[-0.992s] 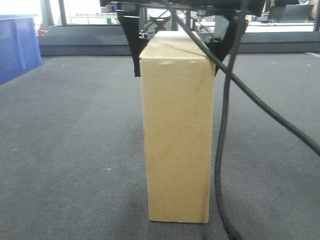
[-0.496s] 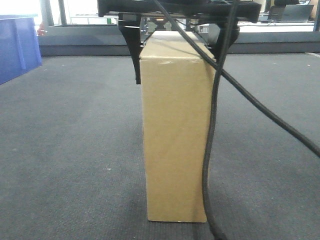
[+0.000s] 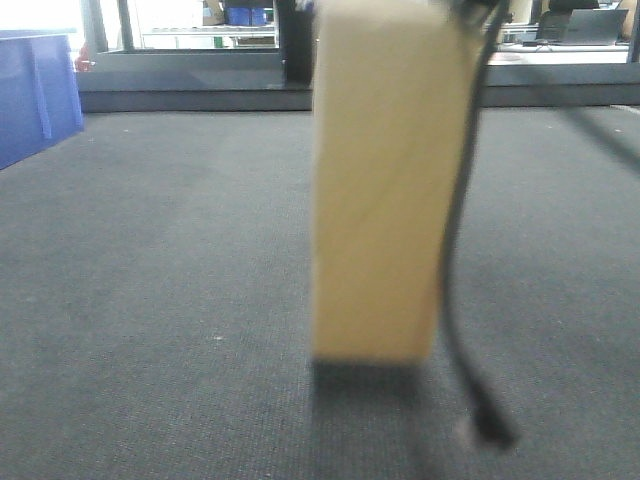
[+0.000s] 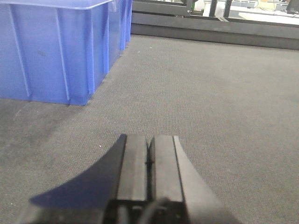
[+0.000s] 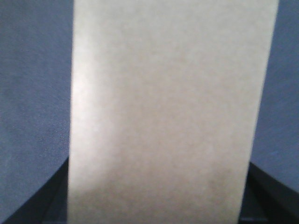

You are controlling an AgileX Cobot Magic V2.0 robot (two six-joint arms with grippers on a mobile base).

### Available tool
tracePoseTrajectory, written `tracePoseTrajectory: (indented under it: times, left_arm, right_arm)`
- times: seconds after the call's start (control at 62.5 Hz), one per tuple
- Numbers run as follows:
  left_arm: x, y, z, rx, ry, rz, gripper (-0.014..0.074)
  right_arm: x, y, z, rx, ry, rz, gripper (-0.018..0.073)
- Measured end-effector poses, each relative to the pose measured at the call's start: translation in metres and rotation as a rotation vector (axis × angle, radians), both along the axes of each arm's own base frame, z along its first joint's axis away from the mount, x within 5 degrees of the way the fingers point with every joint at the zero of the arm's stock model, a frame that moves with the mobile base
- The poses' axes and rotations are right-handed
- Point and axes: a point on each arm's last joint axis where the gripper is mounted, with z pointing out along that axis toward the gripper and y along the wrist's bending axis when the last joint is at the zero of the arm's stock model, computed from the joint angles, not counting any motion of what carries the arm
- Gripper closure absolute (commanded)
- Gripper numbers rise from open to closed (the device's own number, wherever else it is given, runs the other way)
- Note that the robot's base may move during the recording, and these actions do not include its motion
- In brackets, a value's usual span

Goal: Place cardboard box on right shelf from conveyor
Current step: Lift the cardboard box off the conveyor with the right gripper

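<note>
Hanging just above the conveyor point(image 3: 150, 300), the cardboard box point(image 3: 385, 180) is clamped in the right pincer point(image 5: 159, 200) — the left pincer point(image 4: 149, 144) is pressed together near a blue bin point(image 4: 51, 46).

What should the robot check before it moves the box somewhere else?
1. Box off the belt: ok. The cardboard box hangs above the belt, with its shadow underneath.
2. Grip: ok. The right gripper clamps it from both sides.
3. Left gripper clear: ok. It is shut, empty, near the blue bin.
4. Cable: not ok. It dangles right along the box's side.
5. Shelf free: cannot tell. No view shows it.
</note>
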Motion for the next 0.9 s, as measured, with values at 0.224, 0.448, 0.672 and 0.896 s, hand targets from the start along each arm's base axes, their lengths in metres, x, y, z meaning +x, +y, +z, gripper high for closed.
tracePoseTrajectory:
  times: [0.224, 0.448, 0.672, 0.896]
  left_arm:
    - [0.0, 0.0, 0.0, 0.0, 0.0, 0.0, 0.0715]
    - [0.0, 0.0, 0.0, 0.0, 0.0, 0.0, 0.0715]
    - [0.0, 0.0, 0.0, 0.0, 0.0, 0.0, 0.0715]
    - [0.0, 0.0, 0.0, 0.0, 0.0, 0.0, 0.0715]
  right_arm:
    - [-0.002, -0.058, 0.029, -0.066, -0.113, 0.09, 0.0198]
    - [-0.02, -0.126, 0.024, -0.143, -0.243, 0.107, 0.0198]
    - [-0.057, -0.182, 0.018, -0.079, -0.521, -0.052, 0.0198]
    - [-0.111, -0.203, -0.001, -0.043, -0.745, -0.12, 0.0198]
